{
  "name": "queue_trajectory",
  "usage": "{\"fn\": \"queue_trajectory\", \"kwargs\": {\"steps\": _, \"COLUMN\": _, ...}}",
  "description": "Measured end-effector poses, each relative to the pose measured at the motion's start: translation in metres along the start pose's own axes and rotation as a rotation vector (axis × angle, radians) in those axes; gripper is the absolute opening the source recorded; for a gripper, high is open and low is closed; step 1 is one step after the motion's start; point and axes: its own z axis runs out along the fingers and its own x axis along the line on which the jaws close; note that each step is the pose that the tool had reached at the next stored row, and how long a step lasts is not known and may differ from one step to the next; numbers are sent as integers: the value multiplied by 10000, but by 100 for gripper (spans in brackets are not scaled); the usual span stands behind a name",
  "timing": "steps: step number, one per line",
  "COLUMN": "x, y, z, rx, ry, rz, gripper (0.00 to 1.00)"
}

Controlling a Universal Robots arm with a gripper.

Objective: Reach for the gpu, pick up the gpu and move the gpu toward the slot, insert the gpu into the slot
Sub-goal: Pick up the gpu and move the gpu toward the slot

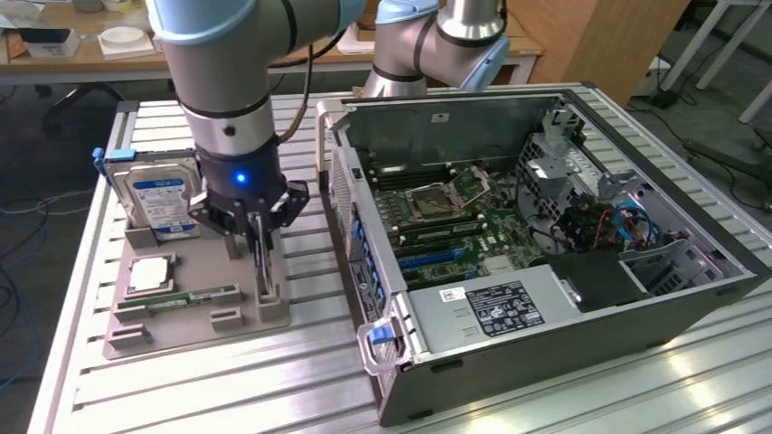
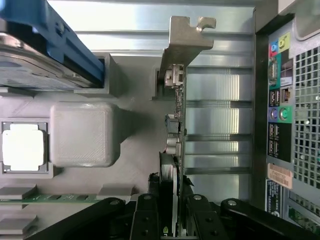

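Gpu (image 1: pixel 260 262) (image 2: pixel 178 115): upright on its long edge in a notch of the grey fixture tray (image 1: pixel 230 316) (image 2: pixel 82 132), on the tray's side nearest the computer case (image 1: pixel 675 298), pale metal bracket at the far end from the arm. Gripper (image 1: pixel 258 240) (image 2: pixel 169 200) straight above, pointing down, black fingers (image 2: pixel 146 212) pressed against both faces of the gpu, clamped on it. On the same tray, towards the exterior view's left: blue-labelled hard drive (image 1: pixel 163 194) (image 2: pixel 30 65) standing upright, CPU chip (image 1: pixel 151 271) (image 2: pixel 22 147) lying flat, green memory stick (image 1: pixel 193 295) (image 2: pixel 50 198) in its groove. Case open on its side on the ribbed aluminium table (image 1: pixel 241 380), green motherboard (image 1: pixel 483 226) exposed. Slot (image 1: pixel 435 258), long and blue, on that board, well apart from the card.
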Motion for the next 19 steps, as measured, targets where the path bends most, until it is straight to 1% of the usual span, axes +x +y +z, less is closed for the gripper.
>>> {"fn": "queue_trajectory", "kwargs": {"steps": 19, "x": -19, "y": 37, "z": -862, "rx": 0, "ry": -1, "rz": 0, "gripper": 26}}
